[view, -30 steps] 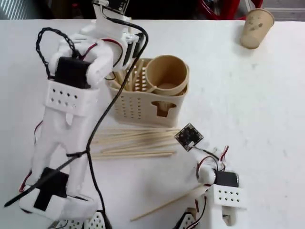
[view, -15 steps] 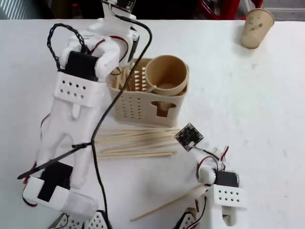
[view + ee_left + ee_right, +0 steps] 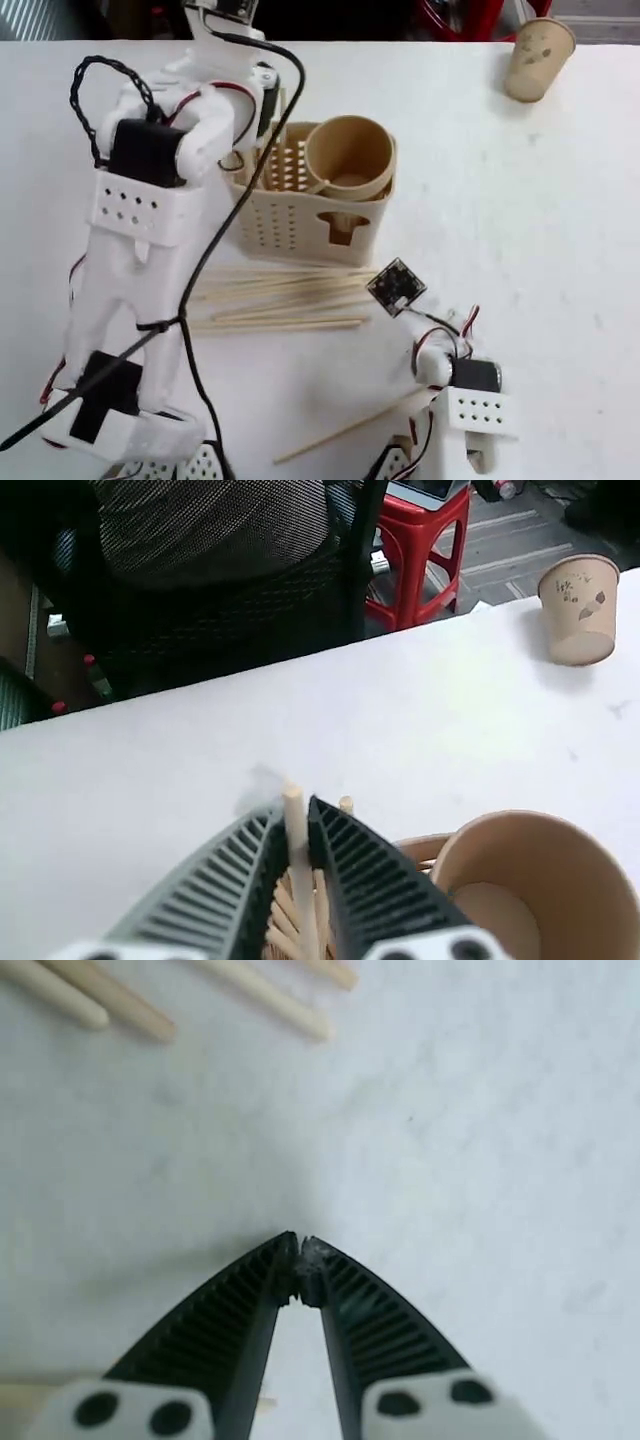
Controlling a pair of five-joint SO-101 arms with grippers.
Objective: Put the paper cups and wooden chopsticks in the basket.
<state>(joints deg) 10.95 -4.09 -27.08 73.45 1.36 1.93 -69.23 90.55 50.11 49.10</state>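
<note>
The white table (image 3: 560, 250) carries everything. The left arm (image 3: 140, 260) is the biggest thing on it, and in the high view its bulk and black cable cover the left gripper's fingers and the near-left corner of the basket (image 3: 300, 225). In its own wrist view the left gripper (image 3: 297, 815) is clamped on a chopstick (image 3: 292, 798), which stands upright with its blunt tip poking out just past the ribbed jaws. How far its lower end reaches into the basket is hidden by the jaws. The basket sits directly under this gripper, and more sticks (image 3: 285, 910) show below the jaws, half concealed.

A paper cup (image 3: 350, 155) stands in the basket just beside the left gripper, its rim cut off by the edge of the wrist view. A second paper cup (image 3: 538, 58) stands on the table well beyond the gripper's tips and off to the side, far from the basket.

The right arm (image 3: 470, 395) is smaller and low at the table's near edge, partly cut off. The right gripper (image 3: 300, 1253) is closed with the tips meeting and nothing between them, close over bare table. Ahead of its tips lie the ends of the loose chopsticks (image 3: 285, 300), a spread bundle lying alongside the basket's near wall; their far ends run under the left arm. A lone chopstick (image 3: 345, 430) lies slantwise next to the right arm, one end hidden beneath it.
</note>
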